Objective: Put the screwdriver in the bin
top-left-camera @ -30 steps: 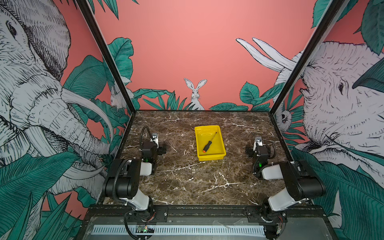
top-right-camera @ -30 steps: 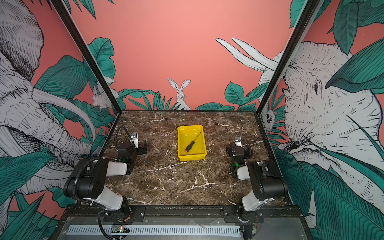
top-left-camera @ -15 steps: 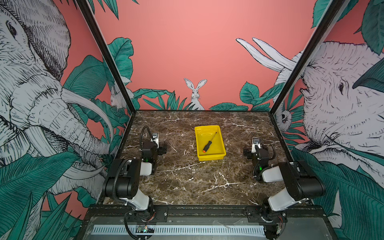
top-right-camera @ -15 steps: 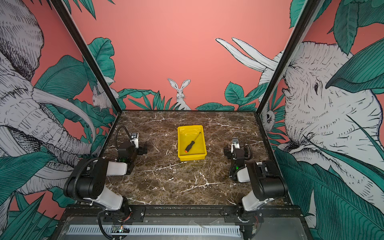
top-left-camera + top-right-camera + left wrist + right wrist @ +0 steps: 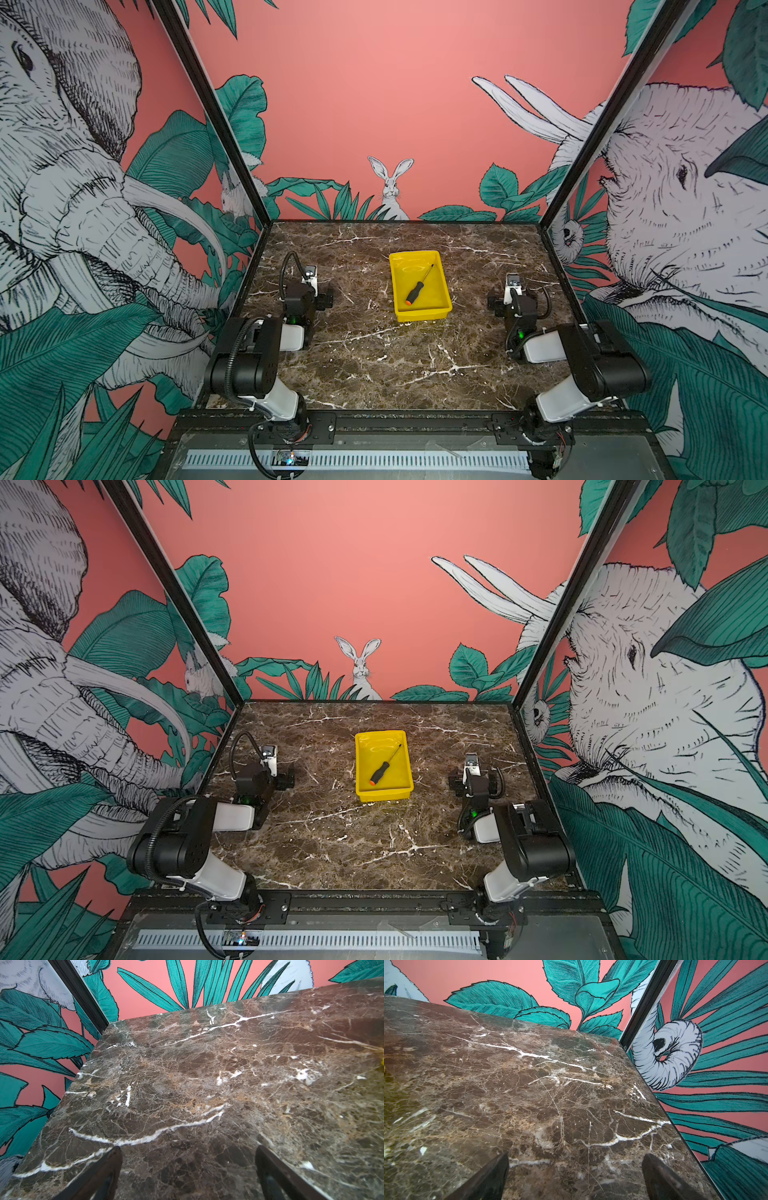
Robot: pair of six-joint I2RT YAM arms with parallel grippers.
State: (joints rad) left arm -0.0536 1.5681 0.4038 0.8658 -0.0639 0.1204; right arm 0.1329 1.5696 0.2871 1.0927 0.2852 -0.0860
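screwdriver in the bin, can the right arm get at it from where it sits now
Probably yes. The screwdriver lies uncovered in the shallow bin, with only bare marble table between it and the right tool, whose jaws stand open.

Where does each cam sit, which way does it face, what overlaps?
Top views: high at the front, looking down toward the back wall; table, bin holding screwdriver, left arm, right arm.
Left wrist: behind the open left hand, facing the table's back left corner; both fingers show.
Right wrist: same behind the right hand, toward the back right corner.
Shared: top views near-identical; all four see the table.
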